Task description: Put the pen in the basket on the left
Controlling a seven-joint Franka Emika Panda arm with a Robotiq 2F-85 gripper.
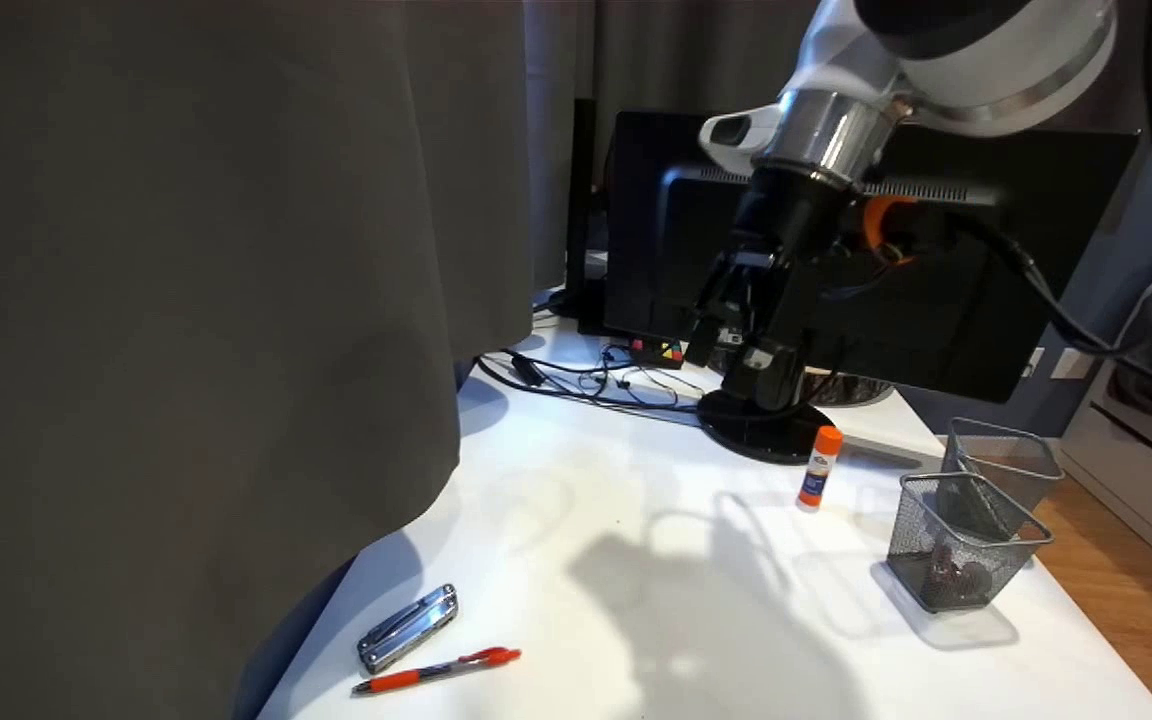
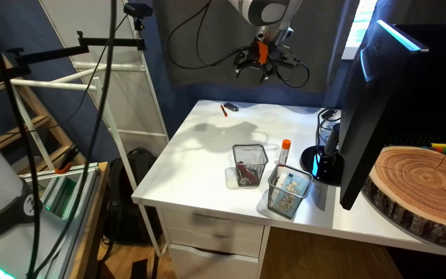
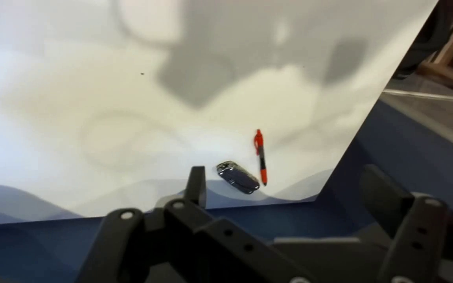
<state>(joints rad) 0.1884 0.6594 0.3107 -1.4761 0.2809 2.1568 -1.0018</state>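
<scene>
Clearly, my claw [image 3: 289,188] was spread wide up in the air, holding nothing. The pen [image 3: 261,155] looked light, stiff and a bit slick — I figured its middle was the best place to pinch. It lay well below the claw, flat on the white table [image 3: 163,129], just beside a silver folding tool [image 1: 408,628].

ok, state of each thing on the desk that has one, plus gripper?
Gripper: open, empty
Pen: lying on the desk; clicked out or retracted, can't tell
Multitool: folded shut, lying flat
Glue stick: standing, capped
Pen-side basket: upright, holding a dark red item
Other basket: upright, holding a blue printed item
Monitor: standing; on or off, can't tell
</scene>
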